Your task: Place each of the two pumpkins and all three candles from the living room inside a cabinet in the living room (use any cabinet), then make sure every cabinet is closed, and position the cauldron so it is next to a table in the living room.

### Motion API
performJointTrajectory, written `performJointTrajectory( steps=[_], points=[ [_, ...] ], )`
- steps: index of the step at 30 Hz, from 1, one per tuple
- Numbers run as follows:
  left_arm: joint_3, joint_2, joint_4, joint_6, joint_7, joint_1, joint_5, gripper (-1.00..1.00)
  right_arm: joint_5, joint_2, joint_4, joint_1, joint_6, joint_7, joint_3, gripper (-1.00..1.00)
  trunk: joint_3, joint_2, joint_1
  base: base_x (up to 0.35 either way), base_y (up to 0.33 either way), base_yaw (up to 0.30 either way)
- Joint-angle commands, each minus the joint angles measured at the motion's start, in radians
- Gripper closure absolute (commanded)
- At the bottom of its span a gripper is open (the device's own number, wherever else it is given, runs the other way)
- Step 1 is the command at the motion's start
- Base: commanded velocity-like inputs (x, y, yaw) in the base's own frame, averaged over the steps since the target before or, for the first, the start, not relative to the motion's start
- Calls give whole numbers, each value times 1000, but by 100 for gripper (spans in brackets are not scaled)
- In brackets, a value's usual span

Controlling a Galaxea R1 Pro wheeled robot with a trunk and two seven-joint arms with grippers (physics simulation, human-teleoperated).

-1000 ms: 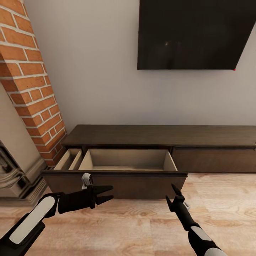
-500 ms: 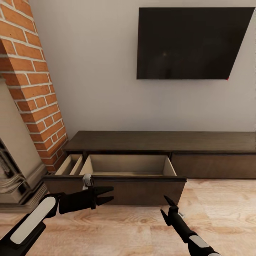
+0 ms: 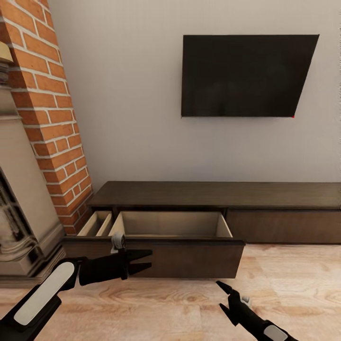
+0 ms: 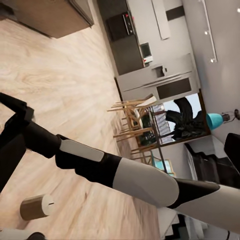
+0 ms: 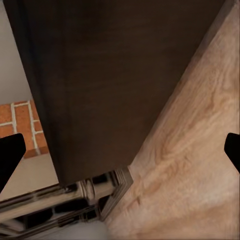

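The cabinet stands against the far wall, long, low and dark brown with a flat top. Its left drawer is pulled out toward the robot, showing a pale beige interior with nothing visible inside; a narrower compartment at its left end, split by a thin divider, also looks bare. The right front sits flush and closed.

In the left wrist view a short tan candle stands upright on the wood-plank floor, close to the right arm.

The left tool hovers in front of the open drawer's face, its two black fingers spread a little and holding nothing. The right tool hangs low over the floor near the drawer's right corner, fingers parted and empty; its wrist view faces the dark drawer front with the fingertips wide apart at the edges.

A brick column and the beige fireplace stand left of the cabinet, and a dark television hangs on the wall above it.

Compared with a second ago, the view has pulled back, so the television shows whole and the cabinet looks farther off. The right tool has dropped lower and nearer the robot; the left one has hardly shifted.
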Motion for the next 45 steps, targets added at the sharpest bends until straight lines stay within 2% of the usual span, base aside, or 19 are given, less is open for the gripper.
performJointTrajectory(
  steps=[1, 9, 17, 26, 35, 36, 37, 45],
  points=[
    [-1, 0, 0, 0, -6, -1, -6, -100, -2, -3, 1, 0, 5, 1, 1, -100, 3, 0, -1, -16, 0, 0],
    [-1, 0, 0, 0, -1, -1, -6, -100, 41, -15, 0, 7, -14, 17, 1, -100, 34, 2, -4, -4, 0, 0],
    [-1, 0, 0, 0, -1, -2, -6, -100, 45, -27, 2, 8, -23, 14, 1, -100, 65, 4, -8, 0, 0, 0],
    [-2, 0, 0, 0, -1, -2, -6, -100, 44, -29, 2, 8, -23, 11, 1, -100, 99, 8, -13, -61, 10, 0],
    [-1, 1, 0, 0, -1, -2, -6, -100, 45, -29, 2, 8, -37, 4, 1, -100, 128, 71, -48, -149, 40, 0],
    [-1, 1, 0, 0, -1, -2, -6, -100, 45, -29, 12, 8, -99, 3, 2, -100, 131, 78, -51, -5, 1, 0],
    [-1, 1, 0, 0, -1, -2, -6, -100, 45, -29, 15, 8, -112, 4, 2, -100, 134, 85, -55, -3, 1, 0],
    [-1, 0, 0, 0, -1, -2, -6, -100, 45, -29, 23, 8, -138, 3, 2, -100, 159, 141, -86, -1, 0, 0]
  ],
)
